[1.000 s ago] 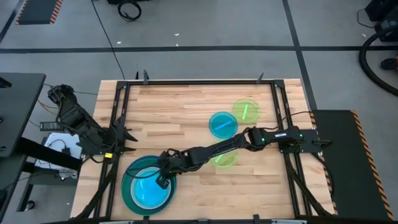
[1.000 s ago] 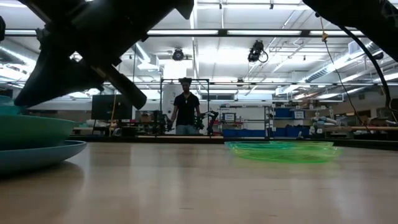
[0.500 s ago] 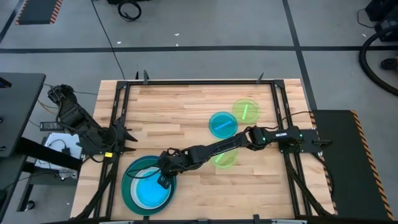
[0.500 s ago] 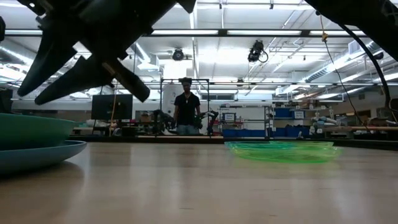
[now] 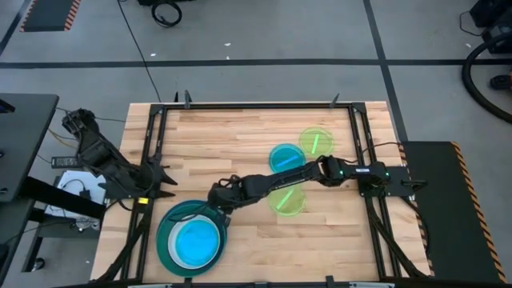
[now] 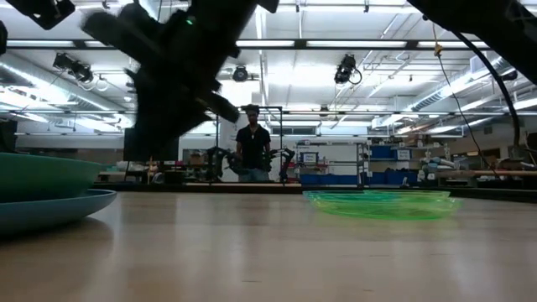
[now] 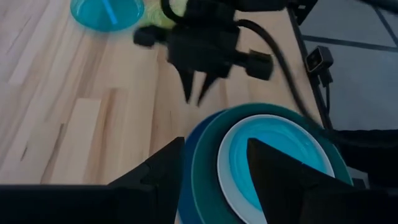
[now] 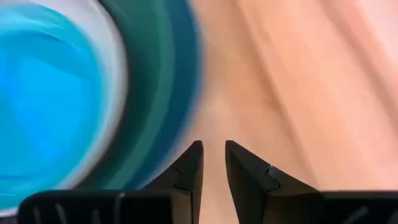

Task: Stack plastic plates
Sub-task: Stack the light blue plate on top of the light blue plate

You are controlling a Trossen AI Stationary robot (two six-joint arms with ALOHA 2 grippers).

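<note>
Since one second ago: right gripper (image 5: 216, 194) has pulled back off the stack and now sits over bare wood just beside the stack's rim; it was over the plates before. A cyan plate (image 5: 194, 242) lies on top of the stack, flat and centred.

Right gripper: empty. Fingers nearly together with a narrow gap, nothing between them, seen in the right wrist view and from the left wrist view (image 7: 198, 87).

Left gripper (image 5: 160, 180): parked at the table's left edge, just beyond the stack, fingers spread, holding nothing.

Stack (image 5: 170, 226), near front-left corner of the table (image 5: 224, 136): large teal plate visible at the outside, a white rim (image 7: 227, 155) inside it, cyan plate on top. Any layers between cannot be counted from above.

Still loose, right of centre:
- cyan plate (image 5: 282, 157), partly under the right arm
- lime plate (image 5: 315, 142), touching or overlapping the cyan one
- lime plate (image 5: 288, 202), nearer the front; also seen in the low view (image 6: 382, 202)

Judgement: more than half done. Three small plates left to carry over. Next likely pick is the nearest lime plate.

Person (image 6: 251, 151) stands in the room behind, well away from the table.
</note>
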